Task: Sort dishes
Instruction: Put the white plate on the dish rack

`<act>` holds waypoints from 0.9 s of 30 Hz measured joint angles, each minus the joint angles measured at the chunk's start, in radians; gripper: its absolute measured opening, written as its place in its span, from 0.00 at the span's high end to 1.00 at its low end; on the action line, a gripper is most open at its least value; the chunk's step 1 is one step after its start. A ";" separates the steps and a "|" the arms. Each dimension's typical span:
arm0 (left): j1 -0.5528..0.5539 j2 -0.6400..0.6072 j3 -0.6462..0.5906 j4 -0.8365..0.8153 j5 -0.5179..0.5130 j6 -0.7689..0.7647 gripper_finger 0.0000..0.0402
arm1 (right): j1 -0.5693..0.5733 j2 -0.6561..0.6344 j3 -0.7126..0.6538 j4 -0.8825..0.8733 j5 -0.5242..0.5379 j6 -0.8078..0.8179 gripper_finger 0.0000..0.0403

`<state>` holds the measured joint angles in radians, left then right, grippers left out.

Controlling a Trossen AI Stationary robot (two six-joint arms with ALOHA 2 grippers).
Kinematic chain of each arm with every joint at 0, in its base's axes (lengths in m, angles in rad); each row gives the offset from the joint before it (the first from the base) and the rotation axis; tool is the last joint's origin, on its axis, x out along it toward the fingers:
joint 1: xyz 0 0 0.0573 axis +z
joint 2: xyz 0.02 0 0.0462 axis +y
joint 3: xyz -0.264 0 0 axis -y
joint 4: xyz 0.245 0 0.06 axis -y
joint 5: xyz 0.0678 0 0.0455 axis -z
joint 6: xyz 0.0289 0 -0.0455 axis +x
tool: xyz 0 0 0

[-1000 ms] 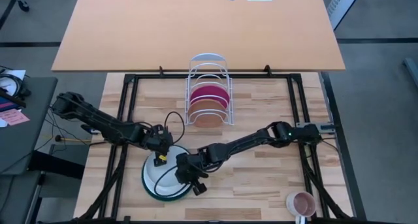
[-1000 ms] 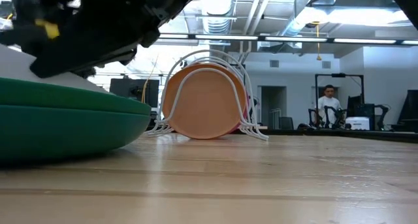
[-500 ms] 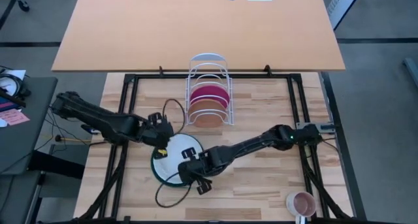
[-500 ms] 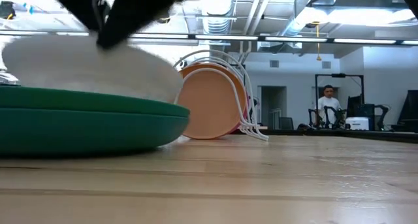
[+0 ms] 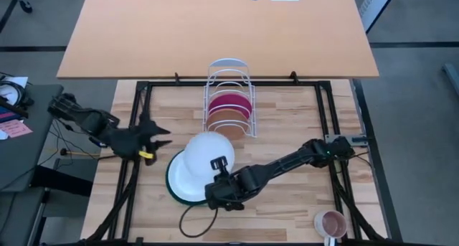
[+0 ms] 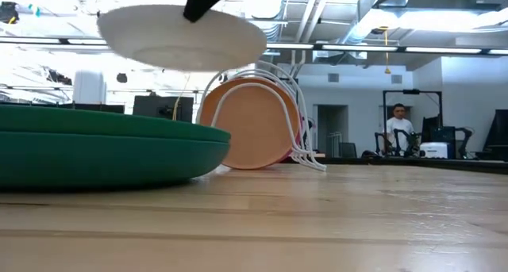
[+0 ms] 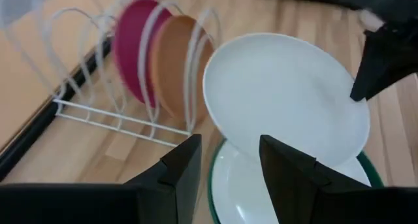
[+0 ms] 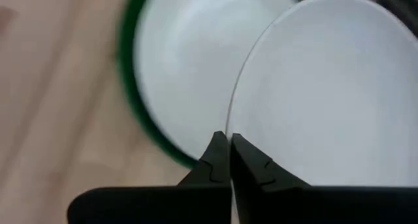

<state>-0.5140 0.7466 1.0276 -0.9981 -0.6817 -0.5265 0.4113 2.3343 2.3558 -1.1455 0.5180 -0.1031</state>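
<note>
A white plate [image 5: 204, 151] hangs above the table, with my right gripper [image 5: 219, 167] shut on its rim. Below it the dark green plate [image 5: 176, 188], white inside, lies flat on the wood [image 8: 130, 87]. The magenta plate [image 5: 229, 101] and the terracotta plate [image 5: 229, 120] stand on edge in the white wire rack [image 5: 229, 70]. My left gripper [image 5: 159, 142] stands open to the left of the plates, touching nothing. In the left wrist view it [image 7: 228, 165] looks toward the white plate [image 7: 287, 96]. My right gripper pinches the white plate's rim [image 8: 228, 127] between its two fingers, on the side toward the table's near right. The fingers slant down from the right. The plate is lifted clear of the green plate and tilted [image 6: 182, 38].
A small pink mug [image 5: 331, 223] stands at the near right corner. A black cable [image 5: 193, 217] loops on the wood in front of the green plate. The rack has free slots behind the magenta plate. A person [image 6: 399, 129] shows far off in the room.
My right gripper has risen with the white plate, which has come off the green plate and now hangs tilted above it. My left gripper has drawn away from the plates, up and toward the table's left edge. The green plate has slid a little.
</note>
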 joint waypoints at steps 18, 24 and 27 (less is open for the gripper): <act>-0.004 -0.099 -0.055 0.142 -0.058 0.070 0.63 | 0.051 -0.011 0.000 0.006 1.057 -0.395 1.00; -0.004 -0.099 -0.055 0.142 -0.060 0.073 0.63 | 0.032 -0.009 0.000 0.063 1.053 -0.453 1.00; -0.004 -0.099 -0.055 0.141 -0.060 0.074 0.63 | 0.018 -0.009 -0.007 0.065 1.055 -0.455 1.00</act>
<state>-0.5179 0.6476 0.9730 -0.8570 -0.7420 -0.4530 0.4292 2.3253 2.3493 -1.0805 1.5729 -0.5583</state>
